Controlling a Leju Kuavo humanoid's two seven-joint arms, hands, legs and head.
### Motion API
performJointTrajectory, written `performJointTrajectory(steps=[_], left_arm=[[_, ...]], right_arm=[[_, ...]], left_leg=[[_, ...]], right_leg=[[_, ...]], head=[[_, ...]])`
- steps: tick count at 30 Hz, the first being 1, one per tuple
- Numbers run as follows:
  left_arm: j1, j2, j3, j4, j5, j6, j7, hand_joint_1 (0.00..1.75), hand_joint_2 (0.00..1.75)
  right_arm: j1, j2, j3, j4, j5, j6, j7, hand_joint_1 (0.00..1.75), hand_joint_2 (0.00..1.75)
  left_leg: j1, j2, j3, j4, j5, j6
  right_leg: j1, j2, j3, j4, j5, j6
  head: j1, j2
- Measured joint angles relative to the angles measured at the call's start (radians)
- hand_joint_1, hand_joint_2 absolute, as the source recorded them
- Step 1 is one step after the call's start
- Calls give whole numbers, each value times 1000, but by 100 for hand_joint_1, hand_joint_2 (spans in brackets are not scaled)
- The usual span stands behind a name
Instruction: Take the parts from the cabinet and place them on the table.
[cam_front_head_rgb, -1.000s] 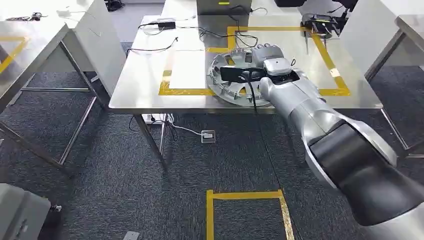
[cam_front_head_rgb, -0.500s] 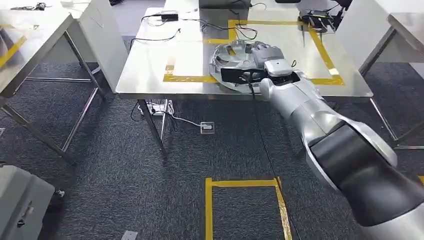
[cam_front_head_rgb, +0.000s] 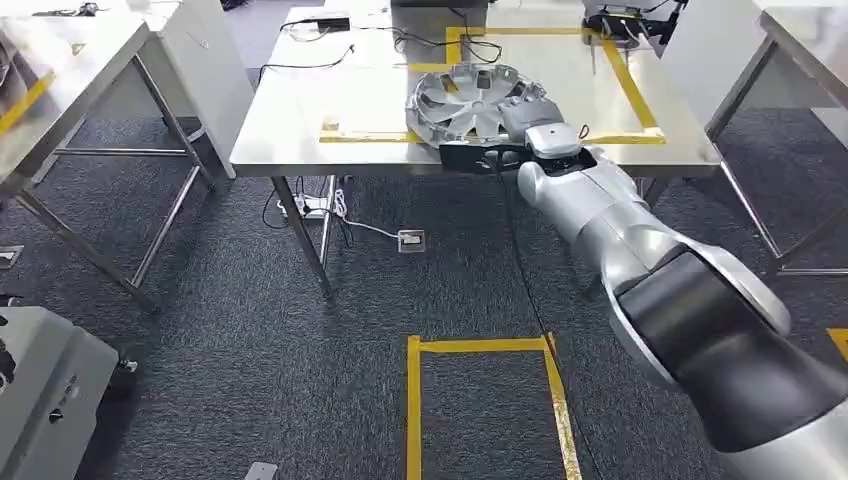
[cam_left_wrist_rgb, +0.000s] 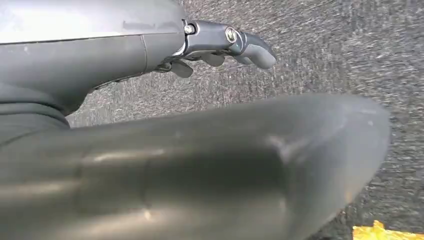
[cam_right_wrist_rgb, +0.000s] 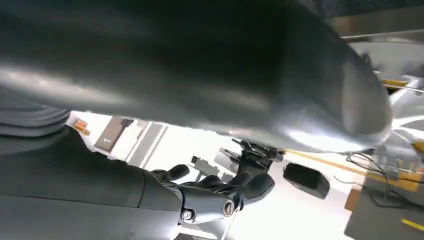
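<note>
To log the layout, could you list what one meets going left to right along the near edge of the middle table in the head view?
Bare steel table corner → yellow tape line → silver wheel cover → right hand → tape corner.

A round silver wheel cover (cam_front_head_rgb: 472, 100) with curved spokes and a notched rim lies tilted on the steel table (cam_front_head_rgb: 300, 120), dished inner side up, straddling the near strip of the yellow tape square (cam_front_head_rgb: 634, 96), its near right edge under the right hand (cam_front_head_rgb: 530, 118).
</note>
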Motion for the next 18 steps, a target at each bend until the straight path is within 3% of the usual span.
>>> performJointTrajectory(steps=[3, 4, 5, 6, 7, 8, 9, 10, 11, 13, 14, 15, 16, 18], left_arm=[[0, 1, 0, 0, -2, 0, 0, 0, 0], [0, 0, 0, 0, -3, 0, 0, 0, 0], [-1, -1, 0, 1, -5, 0, 1, 0, 0], [-1, -1, 0, 0, -5, 0, 1, 0, 0], [0, -1, 0, 1, -5, 0, 2, 0, 0], [0, -1, 0, 1, -6, 0, 2, 0, 0], [0, -1, 0, 1, -7, 0, 2, 0, 0], [0, -1, 0, 1, -7, 0, 2, 0, 0], [0, -1, 1, 1, -7, 0, 2, 0, 0], [0, -1, 3, 1, -7, 1, 2, 0, 0], [0, -2, 4, 1, -7, 2, 0, 0, 0], [0, -5, 5, 0, -7, 2, 0, 0, 0], [0, -5, 6, 0, -7, 2, 0, 0, 0], [0, -7, 6, 1, -7, 2, -1, 0, 0]], right_arm=[[2, 2, 0, 0, 2, -3, -3, 0, 0], [6, 1, 0, 1, 3, -3, -3, 0, 0], [9, -4, 0, 1, 3, -2, -3, 0, 0], [8, -5, 0, 1, 3, -2, -3, 0, 0], [8, -6, 0, 1, 3, -3, -3, 0, 0], [10, -6, 0, 1, 3, -2, -3, 0, 0], [13, -6, 0, 1, 3, -3, -4, 0, 0], [18, -6, 0, 2, 3, -2, -5, 0, 0], [22, -6, 0, 2, 3, -3, -5, 0, 0], [22, -6, -2, 2, 1, -5, -5, 0, 0], [18, -6, -3, 1, -1, -7, -6, 0, 0], [16, -6, -6, -1, -2, -9, -6, 0, 0], [16, -6, -9, -1, -3, -12, -7, 0, 0], [12, -10, -10, -1, -4, -12, -8, 0, 0]], left_leg=[[-5, -3, -25, 7, 20, 27], [1, 0, -35, -3, 36, 39], [2, 4, -37, -3, 51, 47], [2, 3, -52, -3, 64, 55], [2, 3, -69, -3, 77, 57], [0, 3, -84, -2, 89, 58], [-2, 4, -100, -2, 101, 59], [-3, 4, -116, -1, 113, 60], [-5, 5, -133, 0, 126, 60], [-10, 5, -160, 0, 149, 58], [-10, 5, -166, 1, 159, 56], [-14, 4, -174, 2, 168, 49], [-8, 5, -171, -5, 178, 42], [-1, 5, -169, -14, 199, 29]], right_leg=[[-3, 0, 0, -17, 30, 19], [-4, 1, -5, -19, 39, 26], [-6, 2, -17, 1, -5, 30], [-6, 2, -35, 51, -69, 32], [-6, 3, -55, 127, -134, 36], [-5, 2, -73, 204, -181, 38], [-5, 2, -83, 269, -204, 39], [-5, 2, -78, 302, -194, 37], [-4, 2, -50, 290, -160, 34], [5, 3, 55, 167, -105, 17], [12, 3, 122, 80, -119, 4], [16, 0, 172, -4, -166, -11], [19, -3, 168, -4, -157, -5], [27, 0, 157, -14, -144, -20]], head=[[-2, 0], [-4, 0], [-3, 0], [1, 0], [2, 0], [1, 0], [2, 0], [2, 0], [2, 0], [2, 0], [2, 0], [1, 0], [-1, 0], [4, 0]])
